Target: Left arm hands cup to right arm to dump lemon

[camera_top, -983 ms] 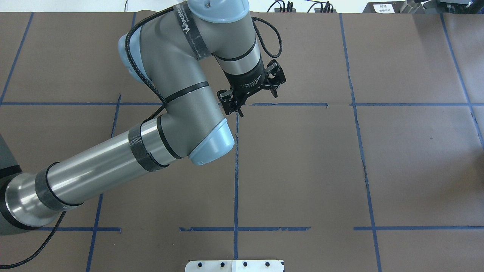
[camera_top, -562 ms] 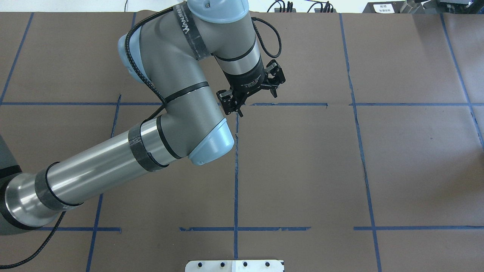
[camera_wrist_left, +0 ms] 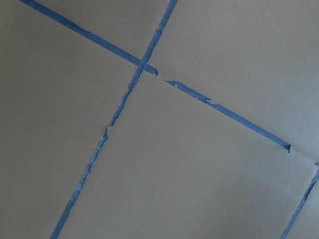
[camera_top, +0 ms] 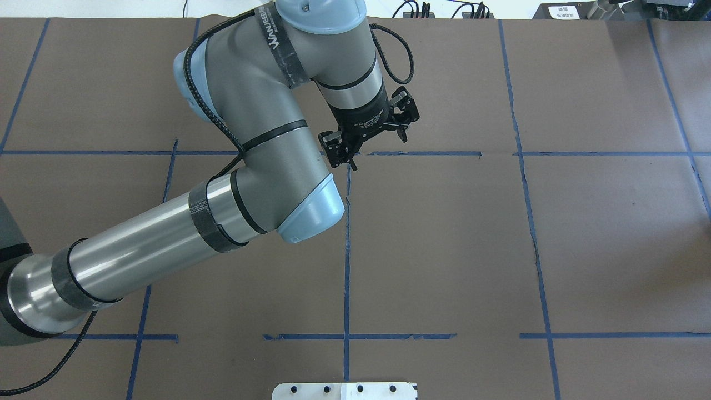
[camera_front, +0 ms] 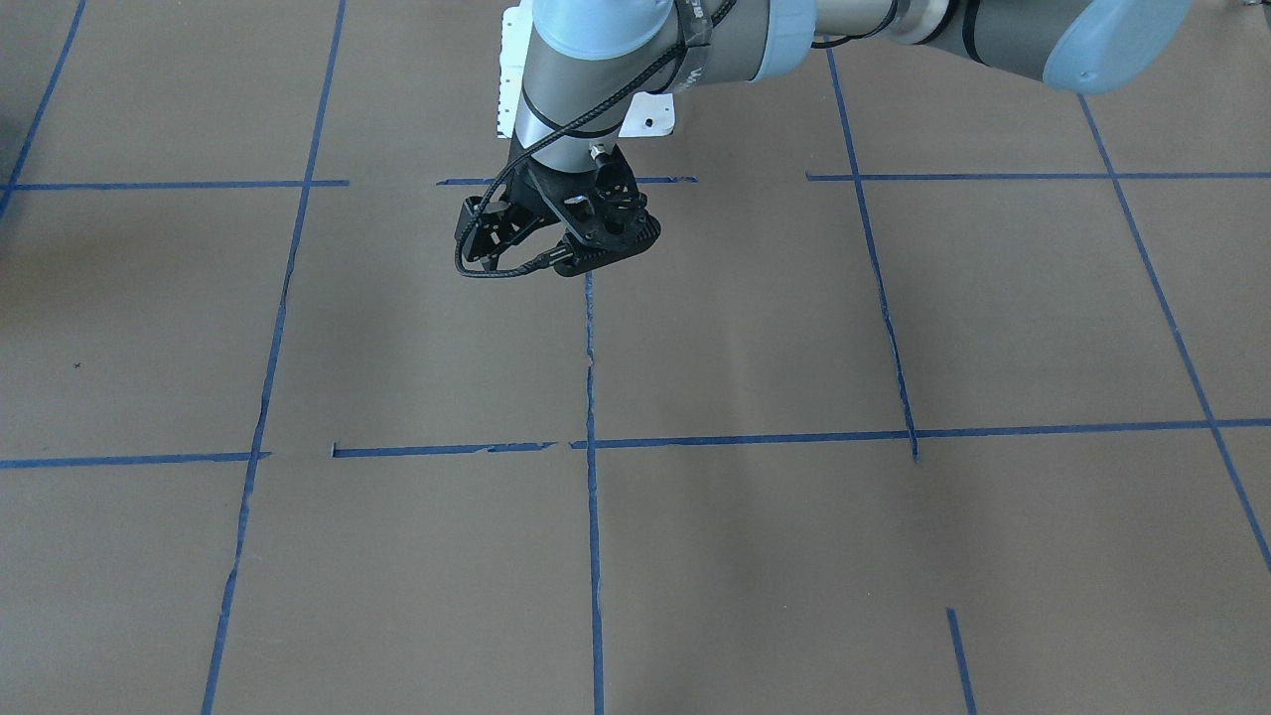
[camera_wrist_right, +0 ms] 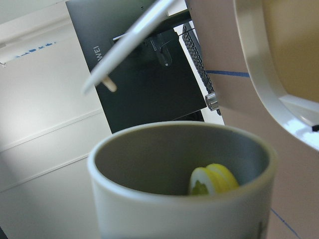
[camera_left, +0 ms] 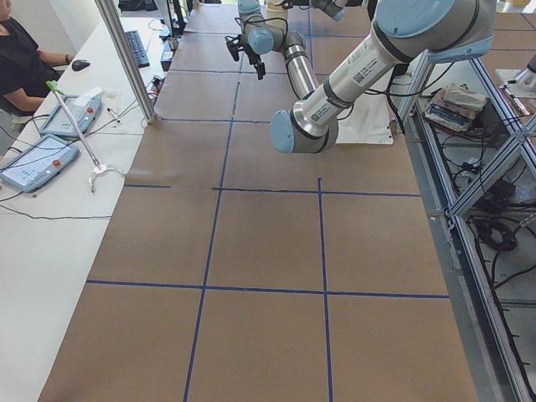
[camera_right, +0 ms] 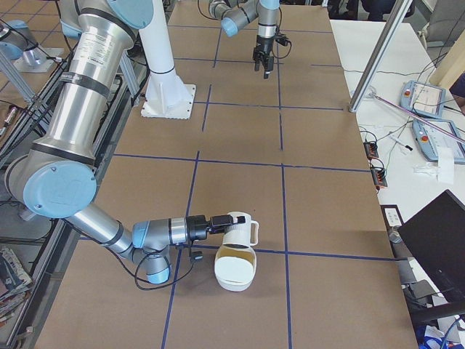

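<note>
- left gripper (camera_front: 546,243) hangs wide open, empty, above the counter (camera_front: 794,546)
- right gripper (camera_right: 218,224) is at the cup (camera_right: 238,231), gripping it
- lemon (camera_wrist_right: 214,180) sits inside cup

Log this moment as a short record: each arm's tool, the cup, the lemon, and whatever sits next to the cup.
left tool: open, empty, above the taped table
right tool: at the cup's side; closed on it
cup: at the right tool's tip, mouth tipped sideways toward the white container, handle away from the arm
lemon: inside the cup, not yet dumped
white container: on the table close beside the cup
handover: done, judging by the empty left tool
</note>
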`<state>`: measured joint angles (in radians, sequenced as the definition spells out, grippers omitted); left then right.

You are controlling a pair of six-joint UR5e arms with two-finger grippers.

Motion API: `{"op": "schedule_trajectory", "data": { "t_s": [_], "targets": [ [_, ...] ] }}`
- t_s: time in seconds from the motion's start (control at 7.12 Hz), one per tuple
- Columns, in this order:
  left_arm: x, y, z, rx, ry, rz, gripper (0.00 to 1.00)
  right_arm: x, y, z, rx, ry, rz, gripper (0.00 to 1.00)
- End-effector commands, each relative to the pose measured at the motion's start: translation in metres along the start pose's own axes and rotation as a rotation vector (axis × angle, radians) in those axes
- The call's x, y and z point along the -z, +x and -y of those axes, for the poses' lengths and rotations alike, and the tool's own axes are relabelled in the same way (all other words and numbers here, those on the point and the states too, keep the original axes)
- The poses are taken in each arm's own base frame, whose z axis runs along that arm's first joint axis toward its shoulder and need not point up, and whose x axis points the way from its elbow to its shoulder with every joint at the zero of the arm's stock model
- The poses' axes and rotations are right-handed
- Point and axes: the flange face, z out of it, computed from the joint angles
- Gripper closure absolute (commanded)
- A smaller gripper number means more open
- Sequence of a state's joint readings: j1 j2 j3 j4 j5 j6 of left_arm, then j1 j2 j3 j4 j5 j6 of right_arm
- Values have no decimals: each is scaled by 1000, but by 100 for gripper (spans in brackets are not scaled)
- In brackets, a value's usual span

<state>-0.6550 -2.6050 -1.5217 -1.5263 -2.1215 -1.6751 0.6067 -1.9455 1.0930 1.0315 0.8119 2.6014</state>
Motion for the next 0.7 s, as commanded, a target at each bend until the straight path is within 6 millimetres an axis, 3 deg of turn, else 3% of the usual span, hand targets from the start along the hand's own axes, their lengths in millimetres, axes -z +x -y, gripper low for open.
{"op": "schedule_trajectory", "data": {
  "t_s": [0.0, 0.56],
  "targets": [
    [0, 0, 1, -1, 12, -1, 0, 3, -3, 1, -82, -7, 5, 77],
    [-1, 0, 1, -2, 13, -1, 0, 14, -13, 6, -205, -41, 25, 77]
  ]
}}
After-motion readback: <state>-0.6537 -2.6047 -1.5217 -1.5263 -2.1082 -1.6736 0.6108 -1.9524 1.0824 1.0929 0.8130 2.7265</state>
